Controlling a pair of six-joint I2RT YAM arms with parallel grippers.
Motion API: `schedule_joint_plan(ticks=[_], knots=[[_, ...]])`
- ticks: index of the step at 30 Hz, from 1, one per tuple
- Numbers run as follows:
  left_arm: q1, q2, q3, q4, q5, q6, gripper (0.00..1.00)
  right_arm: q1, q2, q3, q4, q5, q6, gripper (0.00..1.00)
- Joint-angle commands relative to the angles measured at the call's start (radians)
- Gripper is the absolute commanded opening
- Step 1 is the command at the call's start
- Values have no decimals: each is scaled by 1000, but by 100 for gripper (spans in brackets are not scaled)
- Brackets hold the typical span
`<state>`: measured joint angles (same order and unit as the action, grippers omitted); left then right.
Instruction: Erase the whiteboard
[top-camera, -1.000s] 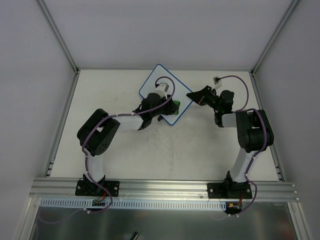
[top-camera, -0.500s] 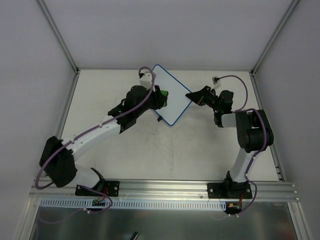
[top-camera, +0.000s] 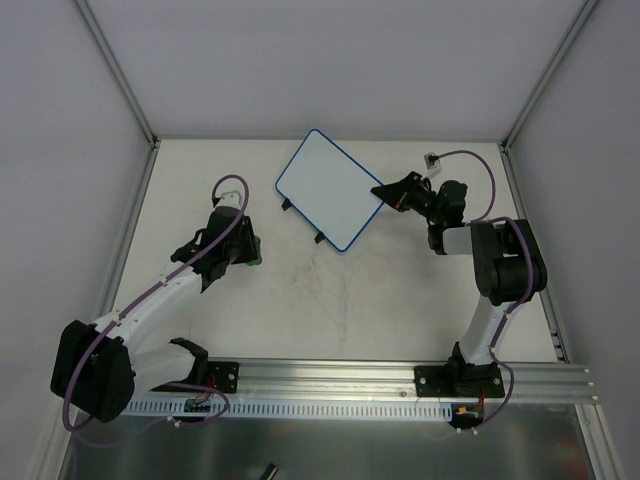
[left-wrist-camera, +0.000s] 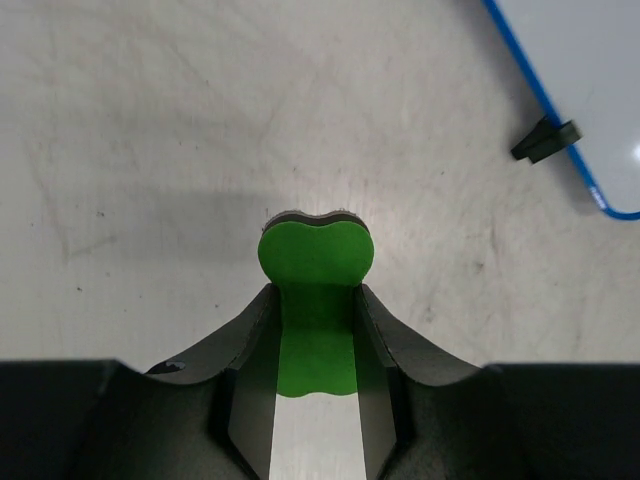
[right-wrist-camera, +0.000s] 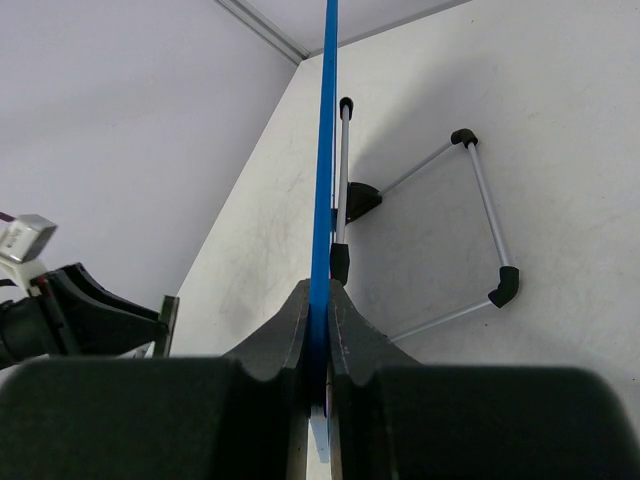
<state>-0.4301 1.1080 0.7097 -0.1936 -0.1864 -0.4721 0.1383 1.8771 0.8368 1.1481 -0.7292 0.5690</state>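
The whiteboard (top-camera: 328, 190), white with a thin blue rim, lies turned diagonally at the back middle of the table, and its face looks plain white from above. My right gripper (top-camera: 384, 192) is shut on its right edge. In the right wrist view the rim (right-wrist-camera: 326, 150) runs edge-on between that gripper's (right-wrist-camera: 318, 296) jaws, with the board's wire stand (right-wrist-camera: 484, 205) beside it. My left gripper (top-camera: 251, 250) is over bare table left of the board, shut on a green eraser (left-wrist-camera: 315, 262). The left wrist view catches one blue corner of the whiteboard (left-wrist-camera: 590, 60) and a black foot (left-wrist-camera: 545, 140).
Grey walls and aluminium posts (top-camera: 115, 70) enclose the table on three sides. An aluminium rail (top-camera: 330, 375) carrying both arm bases runs along the near edge. A small white plug (top-camera: 433, 158) on a purple cable hangs by the right wrist.
My left arm has swung off the whiteboard, leftward and nearer, carrying the green eraser out over bare table. The right gripper and the board have stayed put.
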Motion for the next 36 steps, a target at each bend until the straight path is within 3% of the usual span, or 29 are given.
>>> schedule_joint_plan(ticks=[1, 4, 8, 14, 19, 29, 32, 35, 36], knots=[[2, 44, 31, -35, 47, 7, 13, 14, -15, 19, 119, -53, 19, 0], [2, 114, 68, -38, 68, 35, 14, 14, -15, 18, 121, -56, 22, 0], [2, 226, 132, -70, 102, 52, 31, 12, -13, 22, 121, -56, 23, 0], [2, 328, 154, -81, 102, 40, 39, 11, -10, 22, 125, -58, 28, 0], [2, 365, 162, -81, 97, 41, 54, 7, -6, 22, 136, -59, 35, 0], [4, 342, 142, -78, 71, 39, 58, 6, -4, 19, 148, -61, 43, 0], [2, 287, 122, -63, 76, 55, 67, 4, -4, 19, 151, -62, 46, 0], [2, 221, 102, -49, 79, 75, 84, 4, -3, 21, 151, -62, 48, 0], [4, 204, 97, -44, 79, 78, 99, 4, -1, 21, 153, -62, 48, 0]])
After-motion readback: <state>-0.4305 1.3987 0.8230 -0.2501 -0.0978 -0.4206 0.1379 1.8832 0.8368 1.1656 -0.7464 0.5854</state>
